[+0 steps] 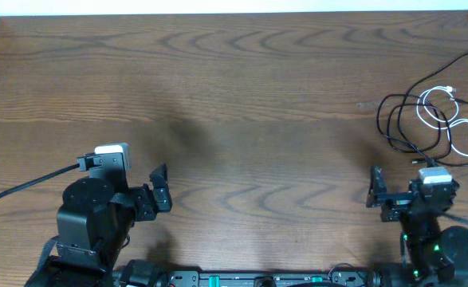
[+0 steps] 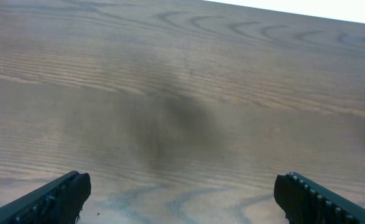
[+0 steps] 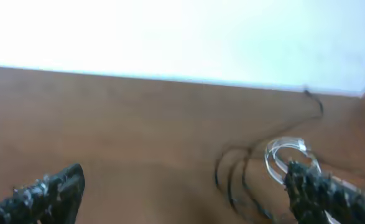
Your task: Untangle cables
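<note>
A thin black cable (image 1: 394,119) and a thin white cable (image 1: 447,124) lie looped together on the wooden table at the right edge. In the right wrist view the black loops (image 3: 232,177) and the white coil (image 3: 280,155) sit ahead and to the right. My right gripper (image 1: 393,191) (image 3: 185,193) is open and empty, just in front of the tangle. My left gripper (image 1: 159,188) (image 2: 182,196) is open and empty at the front left, far from the cables.
The wooden table (image 1: 234,88) spans the view, with its far edge along the top. A thick black arm cable (image 1: 18,190) runs off the left side. A black cord (image 1: 457,60) leads from the tangle to the far right corner.
</note>
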